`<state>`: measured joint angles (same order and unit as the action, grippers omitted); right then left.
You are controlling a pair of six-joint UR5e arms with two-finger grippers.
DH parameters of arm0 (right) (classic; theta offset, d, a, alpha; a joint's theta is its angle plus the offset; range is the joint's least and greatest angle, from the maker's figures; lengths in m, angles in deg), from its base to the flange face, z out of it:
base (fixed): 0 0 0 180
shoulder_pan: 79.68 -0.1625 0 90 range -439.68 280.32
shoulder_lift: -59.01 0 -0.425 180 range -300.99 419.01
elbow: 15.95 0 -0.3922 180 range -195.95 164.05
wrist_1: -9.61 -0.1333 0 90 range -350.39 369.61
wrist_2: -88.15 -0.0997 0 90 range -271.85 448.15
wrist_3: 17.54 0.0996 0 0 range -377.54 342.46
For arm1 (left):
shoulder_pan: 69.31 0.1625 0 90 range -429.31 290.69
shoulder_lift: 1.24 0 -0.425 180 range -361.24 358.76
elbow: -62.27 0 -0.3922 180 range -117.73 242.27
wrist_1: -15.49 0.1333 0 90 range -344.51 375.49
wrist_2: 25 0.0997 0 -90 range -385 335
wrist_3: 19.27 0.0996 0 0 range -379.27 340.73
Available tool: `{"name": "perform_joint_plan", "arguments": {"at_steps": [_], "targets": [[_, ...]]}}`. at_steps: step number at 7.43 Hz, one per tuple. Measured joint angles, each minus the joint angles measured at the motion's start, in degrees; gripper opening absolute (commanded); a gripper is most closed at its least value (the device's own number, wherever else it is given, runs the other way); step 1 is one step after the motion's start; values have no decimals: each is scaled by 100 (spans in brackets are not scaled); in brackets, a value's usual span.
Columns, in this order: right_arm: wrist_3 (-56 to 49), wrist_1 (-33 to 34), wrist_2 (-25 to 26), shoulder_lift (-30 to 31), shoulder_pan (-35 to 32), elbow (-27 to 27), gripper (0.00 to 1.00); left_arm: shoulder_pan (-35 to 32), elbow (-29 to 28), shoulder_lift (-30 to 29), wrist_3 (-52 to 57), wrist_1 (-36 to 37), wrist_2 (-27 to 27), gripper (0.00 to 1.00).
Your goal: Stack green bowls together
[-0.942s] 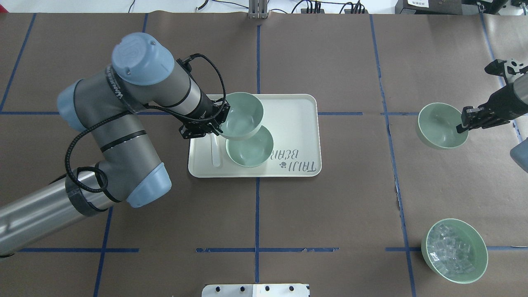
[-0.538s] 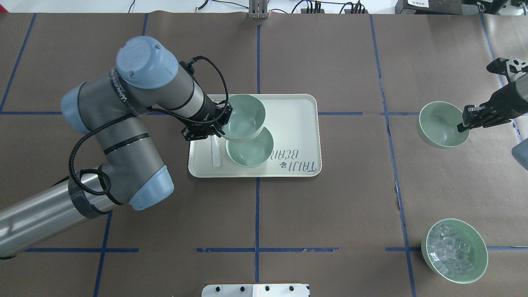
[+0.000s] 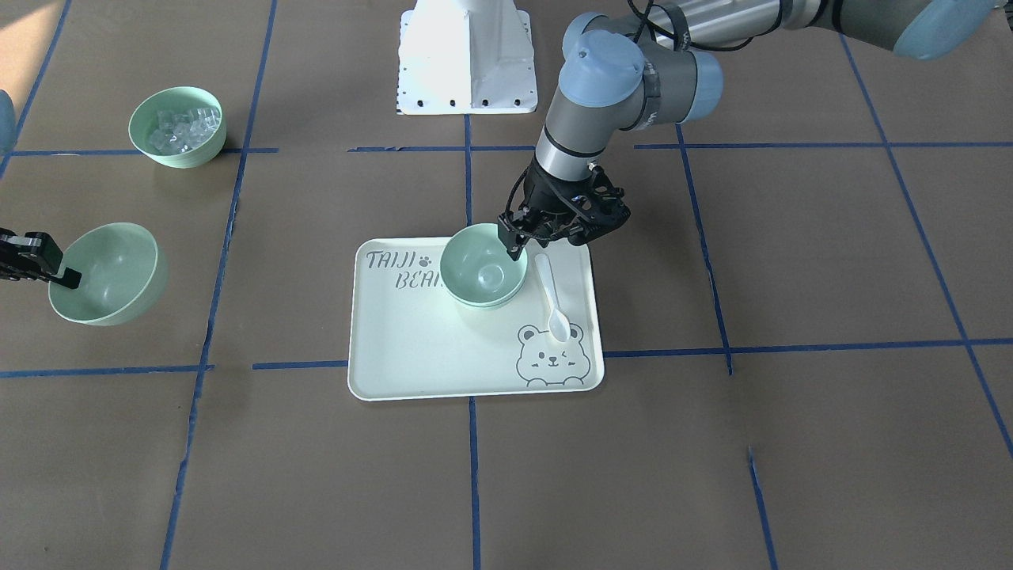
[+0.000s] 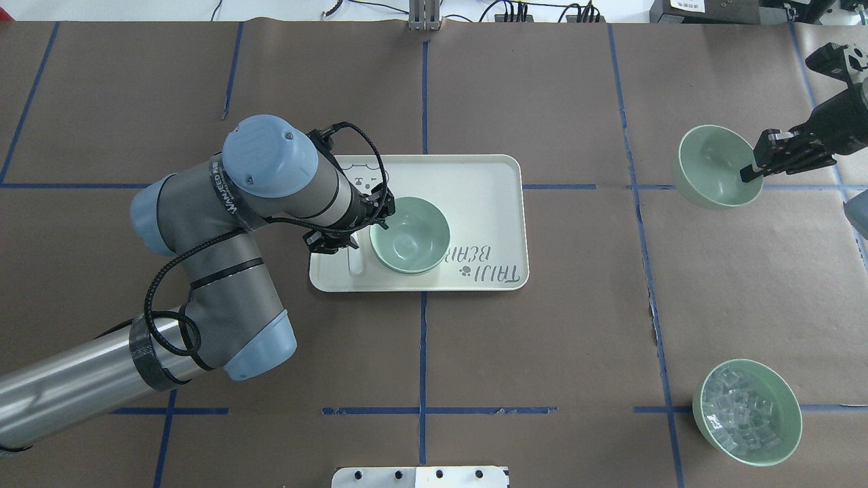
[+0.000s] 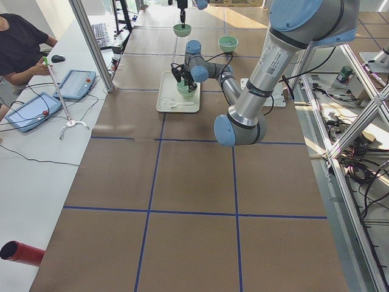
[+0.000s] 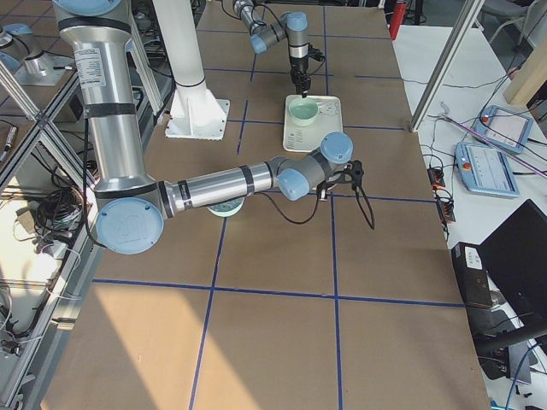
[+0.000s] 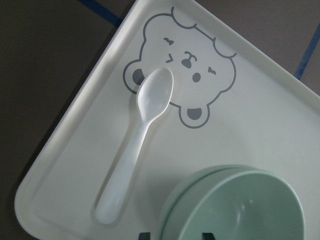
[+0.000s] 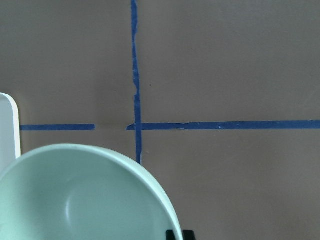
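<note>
Two green bowls [image 4: 409,235] sit nested one in the other on the tray; they also show in the front view [image 3: 483,273] and the left wrist view [image 7: 240,205]. My left gripper [image 4: 371,228] is at the stack's rim with its fingers parted, one either side of the upper bowl's wall [image 7: 175,235]. My right gripper [image 4: 749,173] is shut on the rim of the third green bowl [image 4: 712,166] and holds it above the table at the far right. That bowl fills the lower left of the right wrist view [image 8: 85,195].
The pale bear-print tray [image 4: 488,196] lies mid-table with a white spoon [image 3: 552,297] next to the stack. A green bowl of clear cubes [image 4: 746,412] stands at the near right. The robot's white base [image 3: 463,55] is on the near side of the tray.
My left gripper brought the raised bowl down into the bowl on the tray, and its fingers have parted. My right gripper moved its bowl farther from the robot.
</note>
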<state>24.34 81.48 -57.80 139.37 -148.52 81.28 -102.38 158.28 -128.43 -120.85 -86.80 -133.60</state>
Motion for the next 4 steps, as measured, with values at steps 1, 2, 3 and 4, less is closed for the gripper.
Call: {"name": "perform_joint_plan", "arguments": {"at_steps": [1, 2, 3, 4], "targets": [[132, 343, -46, -319, 49, 154, 0, -63, 137, 89, 143, 27, 3, 100], [512, 560, -44, -666, 202, 255, 0, -223, 282, 214, 457, 48, -17, 100], [1073, 647, 60, -1028, 486, 317, 0, -441, 380, 338, 870, 86, -110, 100], [1689, 675, 379, -1374, 936, 400, 0, -702, 455, 468, 1336, 157, -254, 100]]}}
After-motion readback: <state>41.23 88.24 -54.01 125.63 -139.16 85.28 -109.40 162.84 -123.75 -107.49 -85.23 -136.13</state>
